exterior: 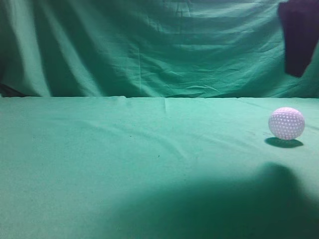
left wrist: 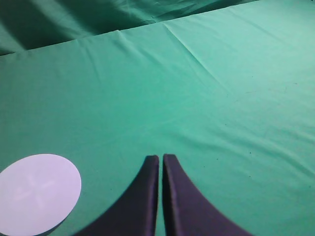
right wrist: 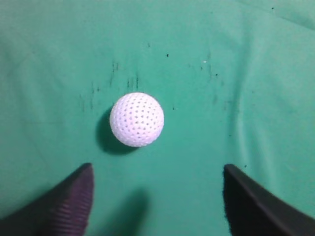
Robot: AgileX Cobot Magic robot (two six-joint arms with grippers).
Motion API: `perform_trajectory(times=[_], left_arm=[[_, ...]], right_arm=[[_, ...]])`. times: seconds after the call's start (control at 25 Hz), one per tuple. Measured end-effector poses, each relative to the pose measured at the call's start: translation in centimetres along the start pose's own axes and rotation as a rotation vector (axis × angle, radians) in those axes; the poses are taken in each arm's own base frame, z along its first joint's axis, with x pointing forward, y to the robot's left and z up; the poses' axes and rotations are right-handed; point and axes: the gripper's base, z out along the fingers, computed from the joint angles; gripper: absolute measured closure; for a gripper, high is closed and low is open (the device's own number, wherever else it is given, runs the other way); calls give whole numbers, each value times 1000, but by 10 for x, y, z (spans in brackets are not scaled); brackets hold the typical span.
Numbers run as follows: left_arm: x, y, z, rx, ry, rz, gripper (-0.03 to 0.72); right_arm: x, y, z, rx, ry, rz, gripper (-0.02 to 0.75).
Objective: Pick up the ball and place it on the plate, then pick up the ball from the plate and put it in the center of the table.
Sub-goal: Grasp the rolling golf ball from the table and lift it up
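Golf ball (right wrist: 136, 119) sits free on table (exterior: 124, 164) near right edge; right tool (right wrist: 155, 196) spread wide above. Hard, light, rolls easily; pinch across its middle. Left tool (left wrist: 161, 164) closed, empty

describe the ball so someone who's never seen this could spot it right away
On the teal-green table, look to the far right side, below the dark right gripper. The ball sits there alone on the cloth: small, white, round and dimpled, the only pale thing nearby.
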Motion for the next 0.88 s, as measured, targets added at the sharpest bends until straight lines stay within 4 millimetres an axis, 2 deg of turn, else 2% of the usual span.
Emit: perform_trajectory(times=[0.08, 0.16, 0.56, 0.6, 0.64, 0.88], left_arm=[[0, 0, 0, 0, 0, 0, 688], [0, 0, 0, 0, 0, 0, 688], [0, 0, 0, 0, 0, 1, 688], [0, 0, 0, 0, 0, 1, 688], [0, 0, 0, 0, 0, 1, 688], [0, 0, 0, 0, 0, 4, 688]], right_arm=[[-5, 0, 7, 0, 17, 19, 188], [-9, 1, 15, 1, 42, 34, 125], [-35, 4, 58, -7, 150, 84, 135], [-36, 4, 60, -7, 154, 86, 135], [-37, 5, 63, -8, 155, 87, 176], [-39, 6, 70, -20, 155, 89, 179]])
